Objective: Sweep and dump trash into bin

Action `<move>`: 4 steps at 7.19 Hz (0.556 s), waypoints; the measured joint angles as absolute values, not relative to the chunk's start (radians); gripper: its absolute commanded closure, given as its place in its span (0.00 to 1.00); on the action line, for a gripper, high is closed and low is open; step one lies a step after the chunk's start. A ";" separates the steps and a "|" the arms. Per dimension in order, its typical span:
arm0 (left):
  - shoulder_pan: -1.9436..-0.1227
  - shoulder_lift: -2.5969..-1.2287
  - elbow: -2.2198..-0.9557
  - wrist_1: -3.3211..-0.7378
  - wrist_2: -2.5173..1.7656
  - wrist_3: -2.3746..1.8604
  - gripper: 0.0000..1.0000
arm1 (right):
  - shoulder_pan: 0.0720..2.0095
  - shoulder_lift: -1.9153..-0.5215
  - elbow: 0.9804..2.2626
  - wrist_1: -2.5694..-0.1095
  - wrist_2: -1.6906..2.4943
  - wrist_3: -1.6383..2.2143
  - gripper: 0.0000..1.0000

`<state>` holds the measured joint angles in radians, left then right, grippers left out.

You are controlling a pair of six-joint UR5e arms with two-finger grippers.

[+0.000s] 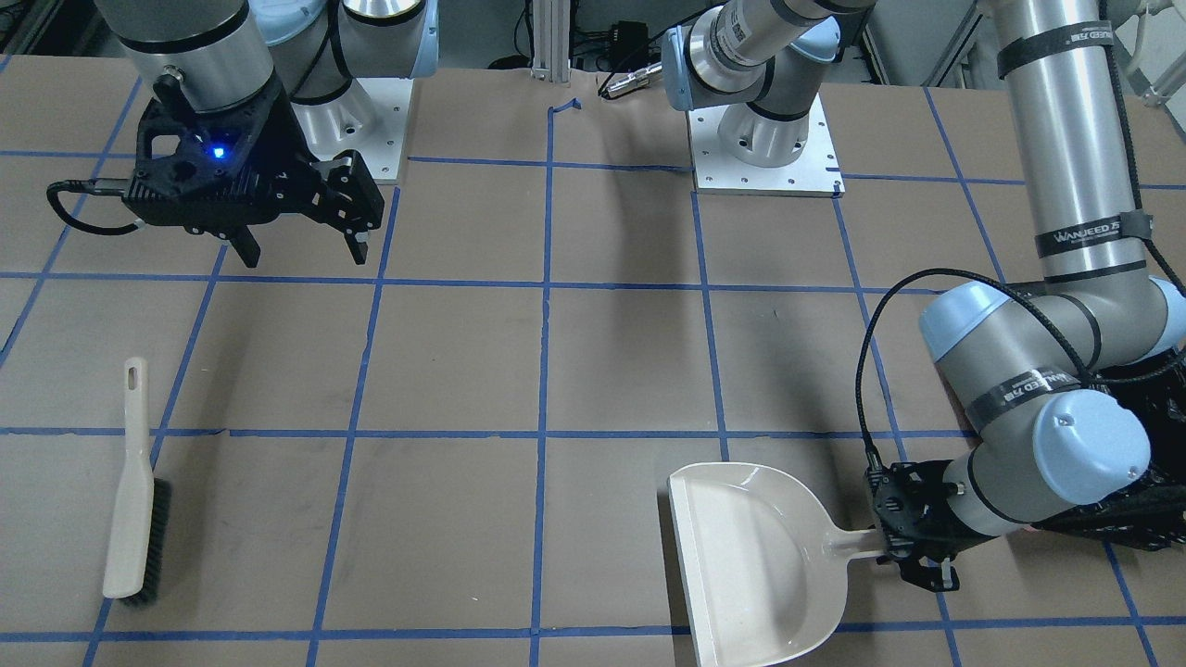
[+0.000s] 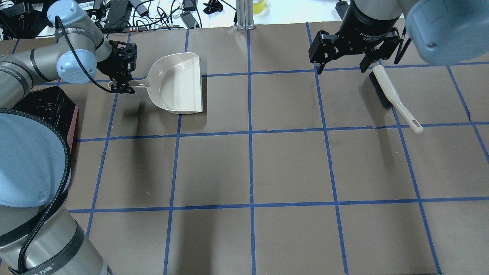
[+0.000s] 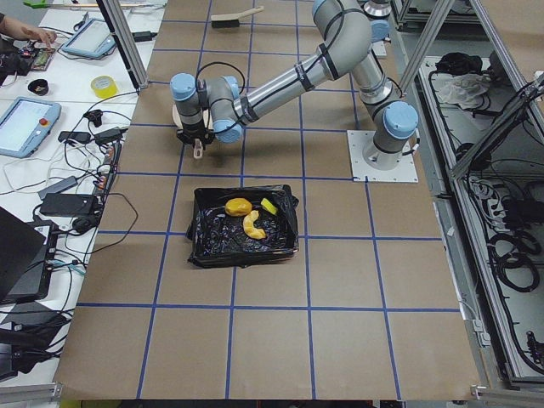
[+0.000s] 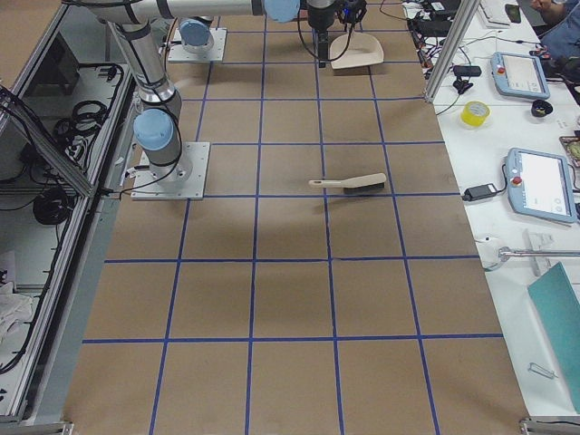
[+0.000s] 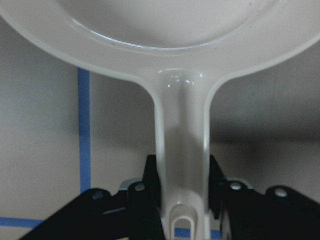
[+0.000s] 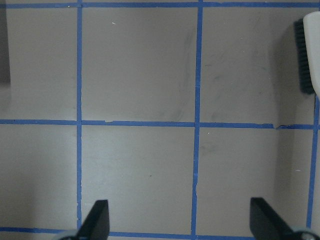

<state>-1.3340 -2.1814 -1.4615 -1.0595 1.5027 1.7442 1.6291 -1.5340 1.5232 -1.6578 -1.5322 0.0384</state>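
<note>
- The left end effector [image 2: 122, 86] is clamped on the handle of the cream dustpan [image 2: 177, 86]. The wrist view shows one black finger [image 5: 152, 180] pressed to each side of the handle.
- The pan's wide mouth points away from this end effector, toward the middle of the desk [image 2: 290, 168]. I cannot tell whether the pan touches the surface.
- The bin [image 3: 204, 255] sits near the left end effector, off to its outer side and toward the robot's base.
- All the trash lies inside the bin: the tan-orange lump [image 3: 238, 206], the pale crescent slice [image 3: 252, 224] and the yellow-green wedge [image 3: 269, 206].
- The right end effector [image 1: 304, 255] hangs above the desk with its fingers spread wide, holding and touching nothing.
- The brush [image 2: 393, 95] lies flat on the desk below it and off to one side, apart from the fingers.
- A broad stretch of bare gridded desk lies between the two end effectors.
- The left end effector and the pan sit near the desk's far edge, on the operators' side.
</note>
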 measured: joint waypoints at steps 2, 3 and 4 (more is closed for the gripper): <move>-1.375 -2.170 -1.486 -1.059 1.526 1.739 0.24 | 1.629 -1.534 1.523 -1.659 -1.532 0.038 0.00; -1.392 -2.162 -1.494 -1.060 1.539 1.740 0.19 | 1.629 -1.534 1.523 -1.660 -1.532 0.038 0.00; -1.399 -2.151 -1.506 -1.061 1.545 1.740 0.18 | 1.629 -1.534 1.523 -1.660 -1.531 0.038 0.00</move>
<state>-1.3994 -2.1508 -1.5064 -1.0609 1.5450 1.7404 1.6291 -1.5340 1.5232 -1.6597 -1.5315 0.0384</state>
